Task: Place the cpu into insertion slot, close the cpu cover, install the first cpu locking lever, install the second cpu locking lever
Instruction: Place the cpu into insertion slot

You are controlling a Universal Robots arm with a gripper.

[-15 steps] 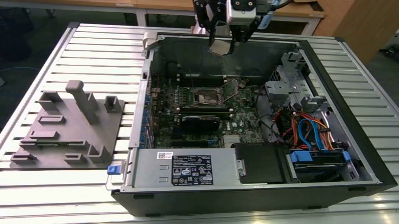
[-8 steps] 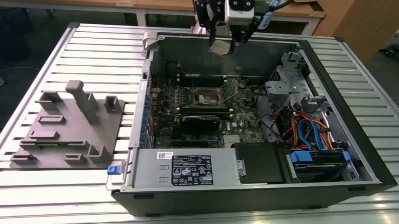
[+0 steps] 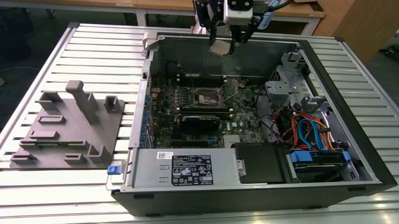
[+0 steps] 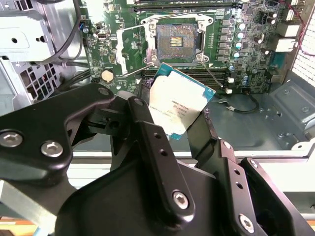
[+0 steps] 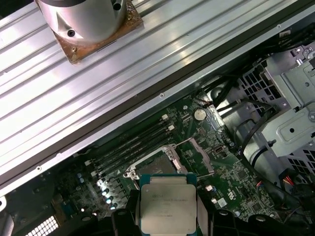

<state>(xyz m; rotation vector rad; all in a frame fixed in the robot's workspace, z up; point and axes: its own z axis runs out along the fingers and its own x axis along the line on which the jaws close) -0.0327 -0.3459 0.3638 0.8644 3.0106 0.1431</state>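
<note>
My gripper (image 3: 223, 45) is shut on the cpu (image 3: 219, 49), a pale silvery square chip held tilted between the two black fingers, high over the far wall of the open computer case. Both wrist views look past the held cpu (image 4: 179, 101) (image 5: 167, 204) down at the motherboard. The insertion slot (image 3: 207, 96) (image 4: 177, 40) (image 5: 153, 164) lies well below, its dark pin field uncovered. The cpu cover (image 4: 131, 43) (image 5: 194, 155) stands flipped open beside the socket. Two thin wire locking levers (image 4: 212, 73) stick out, released, along the socket's sides.
The open case (image 3: 349, 116) lies on a slatted metal table (image 3: 93, 46). A black card (image 3: 199, 122) sits near the socket, a power supply (image 3: 187, 169) at the front, a drive cage (image 3: 293, 84) and coloured cables (image 3: 309, 133) on the exterior view's right. A grey fixture (image 3: 68, 126) lies left.
</note>
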